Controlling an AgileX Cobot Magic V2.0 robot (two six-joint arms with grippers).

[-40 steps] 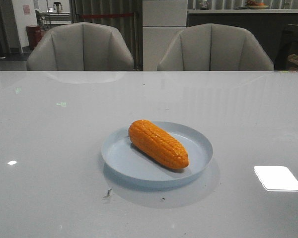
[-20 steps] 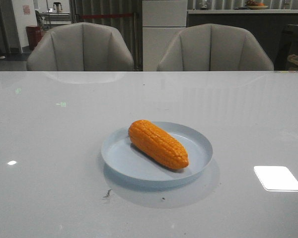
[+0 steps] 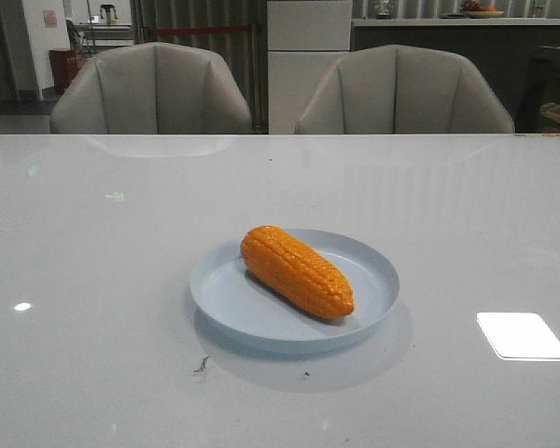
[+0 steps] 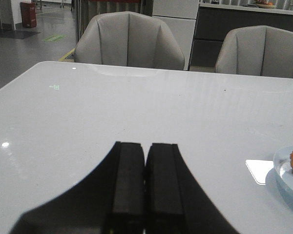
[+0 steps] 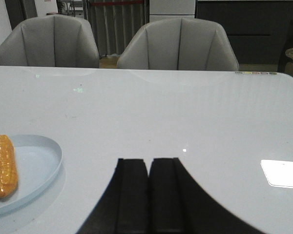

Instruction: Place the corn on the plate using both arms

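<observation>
On plate: one corn | left gripper, right gripper: both clenched, empty

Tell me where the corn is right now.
In the front view the corn lies on the pale blue plate, slightly right of the table's middle, lying diagonally with its near end toward the right; neither gripper touches it.

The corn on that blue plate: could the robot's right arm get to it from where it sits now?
Probably yes. Only bare table lies between the shut right gripper and the corn on the plate.
</observation>
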